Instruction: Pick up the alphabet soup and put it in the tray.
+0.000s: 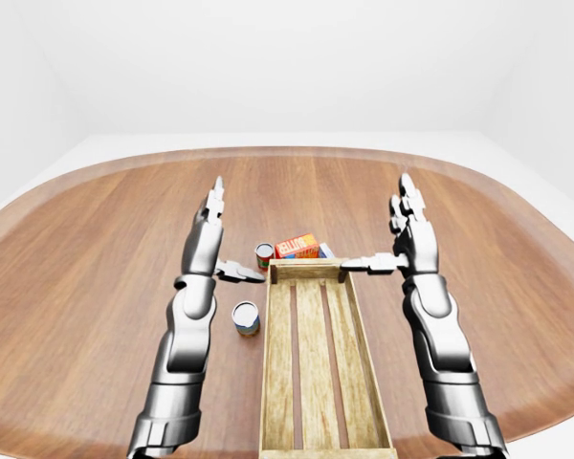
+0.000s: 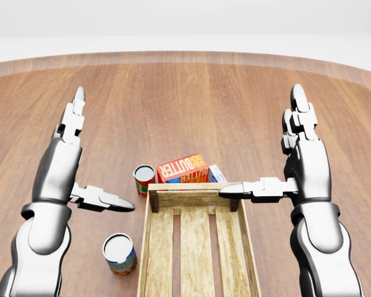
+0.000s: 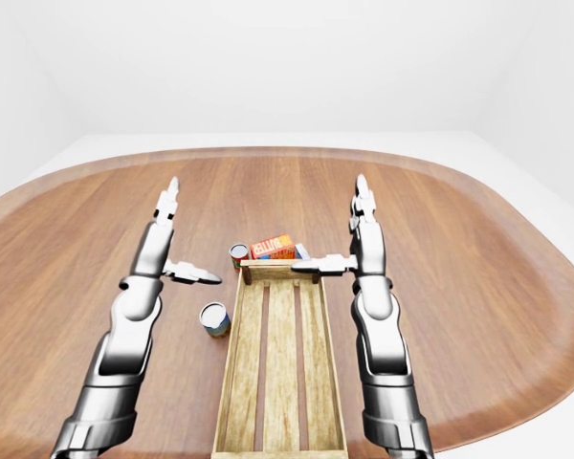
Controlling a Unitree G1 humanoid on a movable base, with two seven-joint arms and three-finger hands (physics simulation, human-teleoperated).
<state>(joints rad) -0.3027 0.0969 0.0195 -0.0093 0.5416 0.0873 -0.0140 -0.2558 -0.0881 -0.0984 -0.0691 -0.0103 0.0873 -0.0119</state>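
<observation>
A can with a blue, yellow and green label (image 2: 119, 252), which I take for the alphabet soup, stands upright on the wooden table just left of the tray. The tray (image 2: 191, 199) is a long slatted wooden crate at bottom centre, with nothing in it. My left hand (image 2: 91, 159) is open, fingers stretched flat, hovering above and up-left of that can. My right hand (image 2: 269, 154) is open too, its thumb over the tray's top right corner. Neither hand holds anything.
A red and white can (image 2: 143, 179) stands at the tray's top left corner. An orange butter box (image 2: 182, 168) and a small white and blue box (image 2: 217, 173) lie just past the tray's top end. The rectangular table's edge (image 1: 287, 153) runs straight.
</observation>
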